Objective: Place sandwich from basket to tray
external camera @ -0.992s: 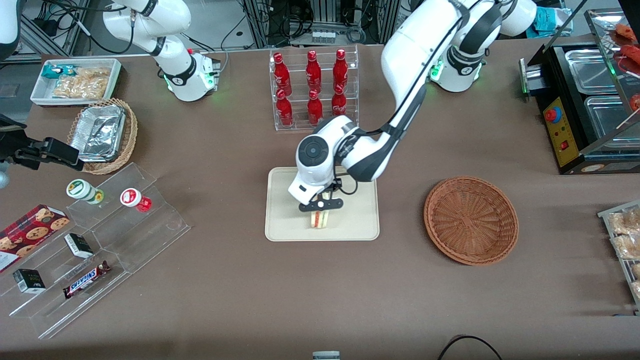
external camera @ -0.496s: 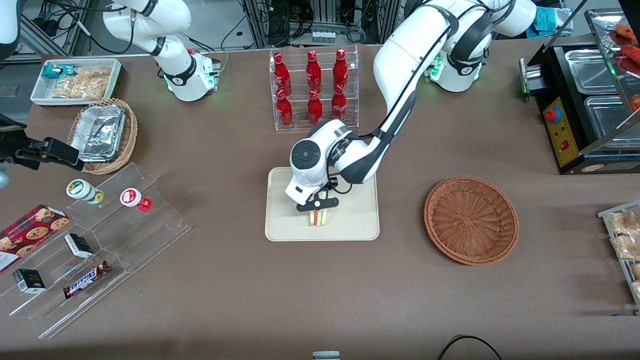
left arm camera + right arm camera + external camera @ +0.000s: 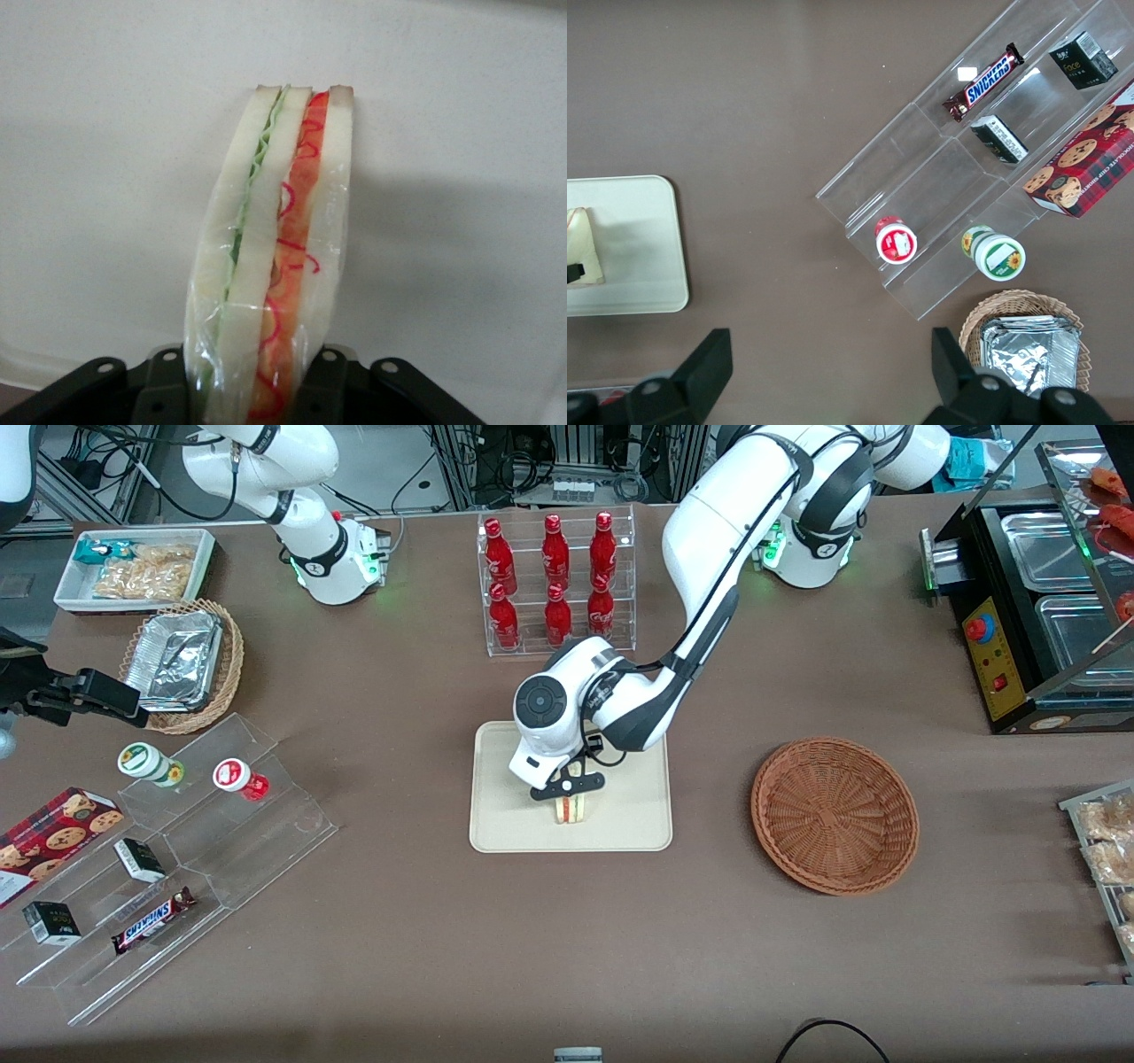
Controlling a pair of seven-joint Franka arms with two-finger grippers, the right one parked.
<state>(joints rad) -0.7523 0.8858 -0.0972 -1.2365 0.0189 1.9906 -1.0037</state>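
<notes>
The gripper clamps the sandwich over the tray; the wrist view shows its layers best.

We see the sandwich standing on edge on the tray, nearer the front camera than the tray's middle; it is a clear-wrapped wedge of white bread with a green layer and a red layer between the slices; the gripper sits right over it, its fingers flanking the wrapped wedge at its base, though we cannot tell whether they press on it; the tray is flat, cream-beige, rectangular with rounded corners and a low rim, lying at the table's middle; the basket, round, shallow, reddish-brown wicker, lies toward the working arm's end, well apart from the tray, with nothing in it.
</notes>
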